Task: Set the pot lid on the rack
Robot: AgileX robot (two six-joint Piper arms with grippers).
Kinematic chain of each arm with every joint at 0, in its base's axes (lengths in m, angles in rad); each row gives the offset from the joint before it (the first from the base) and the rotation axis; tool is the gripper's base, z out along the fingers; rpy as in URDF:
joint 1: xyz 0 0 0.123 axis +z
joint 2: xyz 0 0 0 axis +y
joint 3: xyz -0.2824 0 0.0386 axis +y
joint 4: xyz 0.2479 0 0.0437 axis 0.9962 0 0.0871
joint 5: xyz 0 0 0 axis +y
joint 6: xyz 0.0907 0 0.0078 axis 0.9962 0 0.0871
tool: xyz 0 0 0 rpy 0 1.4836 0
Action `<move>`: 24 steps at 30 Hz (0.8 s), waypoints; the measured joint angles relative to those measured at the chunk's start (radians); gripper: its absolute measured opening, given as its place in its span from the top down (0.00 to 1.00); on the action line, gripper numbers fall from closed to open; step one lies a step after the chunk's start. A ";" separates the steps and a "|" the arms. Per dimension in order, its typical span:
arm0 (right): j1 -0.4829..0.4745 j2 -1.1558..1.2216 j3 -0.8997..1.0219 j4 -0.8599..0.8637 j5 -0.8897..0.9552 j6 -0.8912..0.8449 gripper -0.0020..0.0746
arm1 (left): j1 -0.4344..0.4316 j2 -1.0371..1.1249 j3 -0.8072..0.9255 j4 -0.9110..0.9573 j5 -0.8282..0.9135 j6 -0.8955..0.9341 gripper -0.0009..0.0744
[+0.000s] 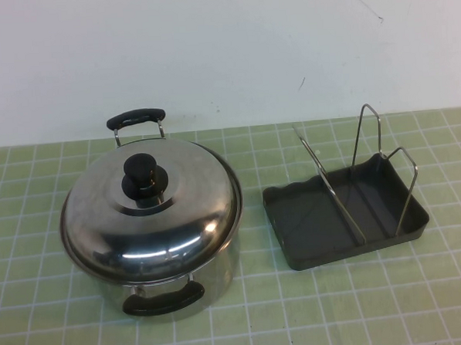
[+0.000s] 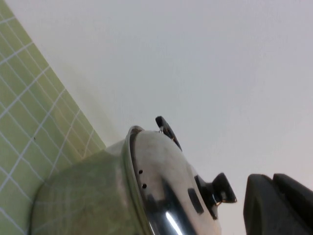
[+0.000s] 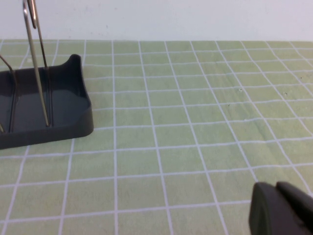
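The pot lid [image 1: 151, 215], shiny steel with a black knob [image 1: 144, 175], sits closed on the steel pot [image 1: 220, 273] at the left middle of the table. The dark grey rack [image 1: 351, 251] with upright wire loops [image 1: 365, 134] stands empty to the pot's right. Neither gripper shows in the high view. In the left wrist view my left gripper [image 2: 272, 180] is shut and empty, beside the lid [image 2: 161, 181] and clear of its knob [image 2: 218, 191]. In the right wrist view my right gripper [image 3: 275, 188] is shut and empty over the mat, apart from the rack [image 3: 73, 117].
A green checked mat [image 1: 323, 314] covers the table. A white wall [image 1: 224, 49] rises behind it. The pot has black handles at its far side [image 1: 137, 116] and near side [image 1: 161, 300].
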 joint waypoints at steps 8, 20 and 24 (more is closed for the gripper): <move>0.000 0.000 0.000 0.000 0.000 0.000 0.98 | 0.000 0.000 0.000 -0.007 0.075 0.013 0.99; 0.000 0.000 0.000 0.000 0.000 0.000 0.98 | 0.002 0.113 -0.286 0.557 0.216 0.263 0.99; 0.000 0.000 0.000 0.000 0.000 0.000 0.98 | 0.002 0.295 -0.423 0.966 0.154 0.019 0.99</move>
